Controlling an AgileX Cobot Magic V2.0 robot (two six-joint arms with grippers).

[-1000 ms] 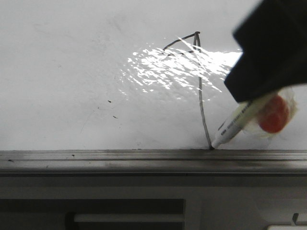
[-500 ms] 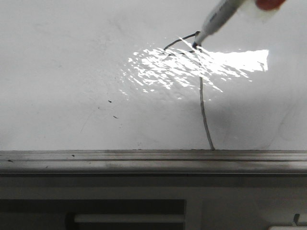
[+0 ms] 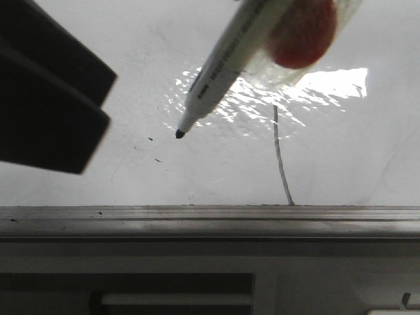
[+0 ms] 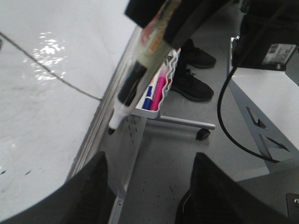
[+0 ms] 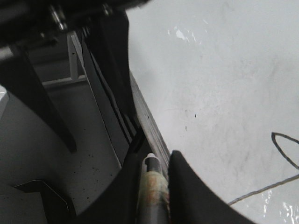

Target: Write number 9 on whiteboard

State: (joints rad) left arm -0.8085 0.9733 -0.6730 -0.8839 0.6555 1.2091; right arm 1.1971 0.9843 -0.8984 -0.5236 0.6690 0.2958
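Across the front view: the grey rail point(image 3: 210, 222) along the lower edge of the whiteboard point(image 3: 79, 190), running the full width.

Above it, the board's glossy white face, with a bright glare patch at centre.

The number 9 point(image 3: 281, 164) stands right of centre. Its long, slightly curved stroke ends at the rail. Its upper part is hidden in the front view. In the right wrist view the small flattened loop point(image 5: 286, 148) shows.

A marker point(image 3: 226, 62) slants across the upper middle, black tip down and to the left. The tip sits left of the stroke, well apart from it. Whether it touches the board cannot be told.

Right gripper point(image 5: 155, 186): fingers closed on the marker barrel, the marker wedged between them.

Left gripper point(image 4: 147, 193): fingers spread apart, holding nothing. It shows as a dark block point(image 3: 46, 98) at the upper left of the front view, well away from the 9.

Under the board, a white tray point(image 4: 156, 95) holds blue and pink pens.
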